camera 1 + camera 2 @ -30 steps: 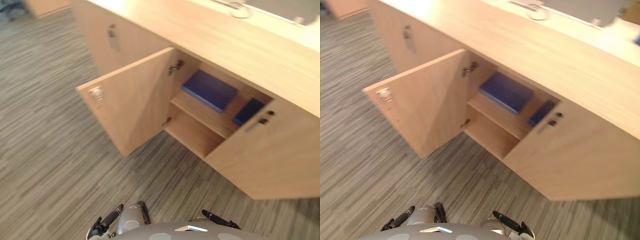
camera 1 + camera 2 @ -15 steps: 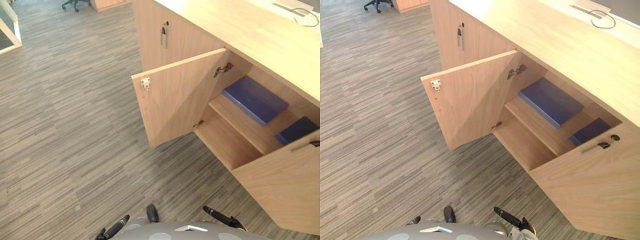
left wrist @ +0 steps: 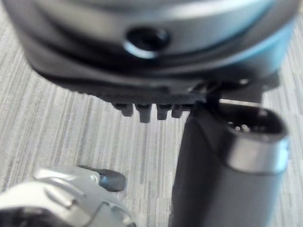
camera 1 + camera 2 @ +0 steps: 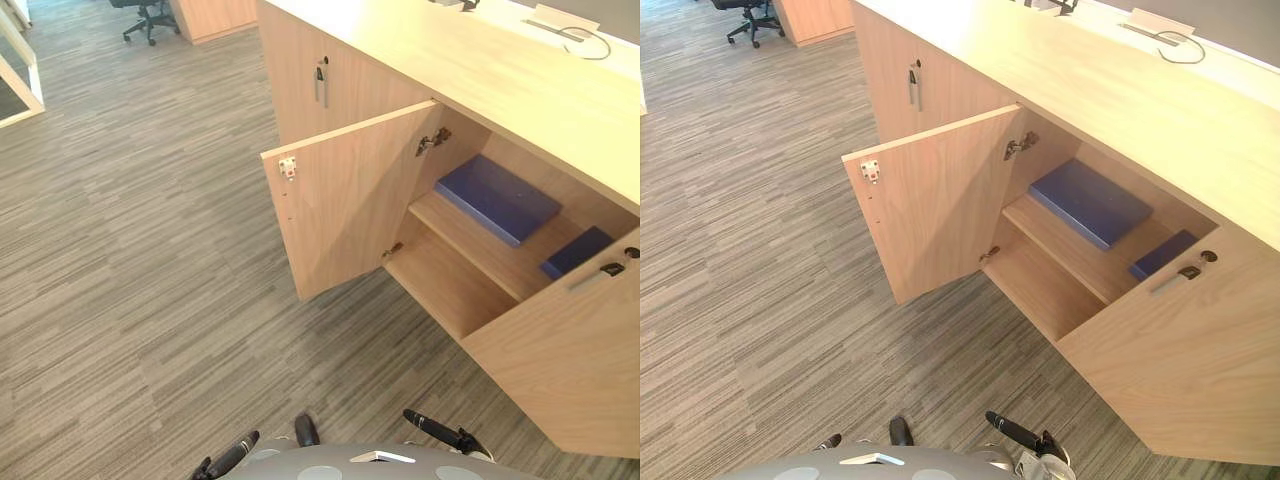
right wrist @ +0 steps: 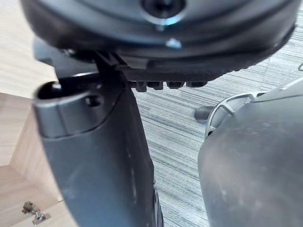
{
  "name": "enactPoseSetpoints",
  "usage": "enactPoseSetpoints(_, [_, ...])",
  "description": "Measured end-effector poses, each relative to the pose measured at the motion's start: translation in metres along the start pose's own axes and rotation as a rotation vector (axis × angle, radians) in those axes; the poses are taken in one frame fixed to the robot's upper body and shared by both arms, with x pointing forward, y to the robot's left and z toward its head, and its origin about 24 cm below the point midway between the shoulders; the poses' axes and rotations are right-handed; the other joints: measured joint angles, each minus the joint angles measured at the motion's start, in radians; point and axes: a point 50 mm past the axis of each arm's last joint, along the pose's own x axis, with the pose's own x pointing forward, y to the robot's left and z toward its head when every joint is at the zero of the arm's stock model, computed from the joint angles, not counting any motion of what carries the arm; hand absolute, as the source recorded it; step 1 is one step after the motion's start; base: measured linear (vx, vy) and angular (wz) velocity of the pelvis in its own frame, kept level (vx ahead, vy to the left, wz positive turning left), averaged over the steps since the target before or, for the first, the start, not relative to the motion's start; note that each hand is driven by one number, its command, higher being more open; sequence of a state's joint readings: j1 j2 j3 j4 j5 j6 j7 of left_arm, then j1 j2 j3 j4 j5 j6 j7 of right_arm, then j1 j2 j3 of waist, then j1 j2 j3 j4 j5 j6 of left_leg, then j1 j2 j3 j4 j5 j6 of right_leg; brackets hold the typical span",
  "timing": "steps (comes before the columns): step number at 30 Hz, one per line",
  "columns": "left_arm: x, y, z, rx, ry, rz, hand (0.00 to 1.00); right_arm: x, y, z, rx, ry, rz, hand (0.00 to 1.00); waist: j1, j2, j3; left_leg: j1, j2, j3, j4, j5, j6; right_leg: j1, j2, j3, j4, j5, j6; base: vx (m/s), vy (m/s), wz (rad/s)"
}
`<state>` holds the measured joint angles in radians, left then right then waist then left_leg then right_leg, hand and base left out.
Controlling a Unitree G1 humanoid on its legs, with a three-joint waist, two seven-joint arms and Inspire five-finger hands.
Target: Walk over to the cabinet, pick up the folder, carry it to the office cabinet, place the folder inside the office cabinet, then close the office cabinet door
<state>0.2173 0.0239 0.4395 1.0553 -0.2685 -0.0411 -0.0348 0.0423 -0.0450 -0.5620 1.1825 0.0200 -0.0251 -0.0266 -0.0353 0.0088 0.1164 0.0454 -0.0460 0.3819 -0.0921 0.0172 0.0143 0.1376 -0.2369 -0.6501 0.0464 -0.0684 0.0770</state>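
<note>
Both hands hang low in front of me, relaxed and empty, the left hand [image 4: 235,455] and the right hand [image 4: 432,428]. The blue folder [image 4: 497,198] lies flat on the upper shelf [image 4: 470,248] inside the office cabinet [image 4: 470,70]. The step in hand is, in my judgement, closing the open door [image 4: 345,205]: I step closer on its left, lay straight left-hand fingers on its outer face near the free edge, and push evenly until it seats, keeping clear of the hinge side.
</note>
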Motion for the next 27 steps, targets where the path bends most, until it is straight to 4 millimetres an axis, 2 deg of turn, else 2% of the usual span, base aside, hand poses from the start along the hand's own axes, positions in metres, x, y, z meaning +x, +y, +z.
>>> enactPoseSetpoints(1, [0.001,-0.003,0.005,-0.002,-0.017,-0.008,1.00,0.000,-0.001,-0.001,0.004,0.004,-0.003,1.00,0.000,-0.001,0.000,0.000,0.000,0.001,0.000,-0.001,0.000,0.000,0.000,0.001,-0.001,0.000,0.000,0.02,-0.013,-0.05])
enactPoseSetpoints(4, [0.004,-0.016,0.043,0.004,-0.148,-0.055,1.00,-0.001,-0.004,-0.005,0.012,0.024,-0.002,1.00,0.001,-0.003,-0.002,0.000,0.002,0.022,0.000,-0.011,-0.001,-0.009,0.005,0.027,-0.011,0.003,0.001,0.05,-0.015,-0.21])
enactPoseSetpoints(6, [0.005,-0.025,0.094,0.044,-0.280,-0.087,1.00,-0.001,-0.006,-0.008,0.013,0.037,-0.001,1.00,0.000,-0.004,-0.003,0.001,0.006,0.040,0.001,-0.018,-0.009,-0.015,0.010,0.048,-0.015,0.009,0.003,0.07,-0.028,-0.26])
enactPoseSetpoints(7, [0.004,-0.026,0.109,0.062,-0.317,-0.091,1.00,-0.001,-0.007,-0.010,0.016,0.043,-0.003,1.00,-0.001,-0.004,-0.003,0.004,0.007,0.044,0.001,-0.018,-0.008,-0.015,0.011,0.051,-0.015,0.012,0.007,0.08,-0.040,-0.20])
enactPoseSetpoints(8, [0.003,-0.028,0.135,0.124,-0.377,-0.090,1.00,-0.002,-0.008,-0.012,0.021,0.055,-0.006,1.00,-0.003,-0.003,-0.003,0.009,0.009,0.052,0.001,-0.018,-0.007,-0.014,0.013,0.057,-0.016,0.012,0.009,0.09,-0.044,-0.23])
enactPoseSetpoints(9, [-0.003,-0.030,0.175,0.227,-0.467,-0.071,1.00,-0.002,-0.010,-0.014,0.034,0.065,-0.009,1.00,-0.006,-0.002,-0.003,0.017,0.012,0.062,0.001,-0.022,-0.012,-0.013,0.015,0.070,-0.016,0.012,0.009,0.09,-0.046,-0.24])
enactPoseSetpoints(10, [-0.007,-0.031,0.193,0.270,-0.507,-0.058,1.00,-0.002,-0.010,-0.015,0.043,0.066,-0.010,1.00,-0.009,-0.002,-0.004,0.019,0.014,0.067,0.002,-0.022,-0.012,-0.013,0.017,0.074,-0.016,0.012,0.009,0.11,-0.060,-0.22])
enactPoseSetpoints(11, [-0.017,-0.032,0.229,0.358,-0.586,-0.027,1.00,-0.003,-0.009,-0.016,0.049,0.071,-0.005,1.00,-0.018,-0.002,-0.004,0.020,0.019,0.074,0.005,-0.022,-0.012,-0.014,0.021,0.081,-0.015,0.013,0.008,0.07,-0.041,-0.11])
enactPoseSetpoints(12, [-0.023,-0.034,0.247,0.410,-0.628,-0.008,1.00,-0.003,-0.009,-0.017,0.052,0.073,-0.002,1.00,-0.021,-0.002,-0.004,0.021,0.023,0.077,0.005,-0.022,-0.012,-0.014,0.024,0.083,-0.013,0.014,0.007,0.10,-0.082,-0.16])
enactPoseSetpoints(13, [-0.042,-0.042,0.289,0.528,-0.729,0.042,1.00,-0.003,-0.009,-0.019,0.074,0.079,0.003,1.00,-0.022,-0.001,-0.003,0.030,0.034,0.084,0.006,-0.022,-0.012,-0.015,0.031,0.093,0.002,0.016,0.003,0.08,-0.081,-0.20])
enactPoseSetpoints(14, [-0.052,-0.047,0.309,0.581,-0.779,0.073,1.00,-0.003,-0.010,-0.020,0.083,0.082,0.005,1.00,-0.022,0.002,-0.005,0.039,0.044,0.091,0.007,-0.022,-0.012,-0.019,0.036,0.108,0.021,0.017,0.001,0.09,-0.095,-0.22])
enactPoseSetpoints(15, [-0.059,-0.052,0.321,0.616,-0.807,0.091,1.00,-0.003,-0.010,-0.020,0.088,0.081,0.006,1.00,-0.023,0.005,-0.005,0.046,0.052,0.094,0.007,-0.022,-0.012,-0.027,0.040,0.114,0.035,0.018,-0.002,0.06,-0.072,-0.28])
enactPoseSetpoints(16, [-0.073,-0.065,0.344,0.677,-0.867,0.118,1.00,-0.004,-0.012,-0.020,0.089,0.078,0.011,1.00,-0.023,0.017,-0.012,0.053,0.077,0.101,0.007,-0.022,-0.012,-0.053,0.051,0.133,0.087,0.022,-0.016,0.08,-0.067,-0.26])
enactPoseSetpoints(17, [-0.078,-0.071,0.351,0.710,-0.889,0.132,1.00,-0.004,-0.013,-0.021,0.093,0.078,0.012,1.00,-0.023,0.021,-0.013,0.056,0.087,0.103,0.007,-0.022,-0.012,-0.068,0.054,0.139,0.115,0.021,-0.017,0.10,-0.113,-0.37])
enactPoseSetpoints(18, [-0.087,-0.083,0.362,0.771,-0.929,0.162,1.00,-0.005,-0.014,-0.020,0.118,0.062,0.020,1.00,-0.025,0.040,-0.010,0.056,0.116,0.101,0.008,-0.022,-0.013,-0.109,0.073,0.164,0.151,-0.015,-0.058,0.08,-0.118,-0.36])
enactPoseSetpoints(19, [-0.095,-0.091,0.372,0.837,-0.958,0.201,1.00,-0.005,-0.013,-0.019,0.133,0.049,0.029,1.00,-0.028,0.032,-0.012,0.055,0.132,0.108,0.008,-0.022,-0.014,-0.121,0.111,0.183,0.052,-0.012,-0.058,0.02,-0.178,-0.33])
enactPoseSetpoints(20, [-0.099,-0.096,0.377,0.862,-0.970,0.211,1.00,-0.005,-0.012,-0.022,0.137,0.057,0.031,1.00,-0.031,0.015,-0.013,0.057,0.127,0.112,0.007,-0.023,-0.017,-0.123,0.122,0.188,-0.002,0.028,-0.058,0.00,-0.217,-0.24])
enactPoseSetpoints(21, [-0.103,-0.105,0.380,0.921,-0.985,0.224,1.00,-0.007,-0.013,-0.028,0.143,0.072,0.025,1.00,-0.039,-0.009,-0.019,0.067,0.123,0.116,0.007,-0.037,-0.066,-0.118,0.121,0.179,-0.026,0.076,-0.054,0.02,-0.204,-0.22])
enactPoseSetpoints(22, [-0.102,-0.107,0.379,0.959,-0.981,0.233,1.00,-0.007,-0.014,-0.030,0.148,0.078,0.022,1.00,-0.042,-0.004,-0.019,0.068,0.129,0.127,0.007,-0.035,-0.070,-0.123,0.128,0.193,-0.026,0.076,-0.054,0.06,-0.133,-0.35])
enactPoseSetpoints(24, [-0.102,-0.117,0.380,1.130,-0.964,0.311,1.00,-0.009,-0.027,-0.032,0.180,0.069,-0.008,1.00,-0.050,0.029,-0.008,0.068,0.140,0.162,0.007,-0.034,-0.074,-0.142,0.144,0.221,-0.023,0.071,-0.061,0.04,-0.102,-0.46])
enactPoseSetpoints(26, [-0.101,-0.113,0.382,1.211,-0.932,0.394,1.00,-0.010,-0.032,-0.036,0.220,0.067,-0.022,1.00,-0.049,0.045,-0.009,0.067,0.145,0.181,0.006,-0.037,-0.085,-0.154,0.151,0.243,-0.023,0.070,-0.063,0.00,-0.093,-0.31])
enactPoseSetpoints(27, [-0.102,-0.112,0.383,1.279,-0.932,0.434,1.00,-0.011,-0.032,-0.038,0.236,0.066,-0.024,1.00,-0.048,0.045,-0.009,0.069,0.147,0.185,0.007,-0.037,-0.087,-0.155,0.153,0.245,-0.022,0.069,-0.064,-0.01,-0.060,-0.14])
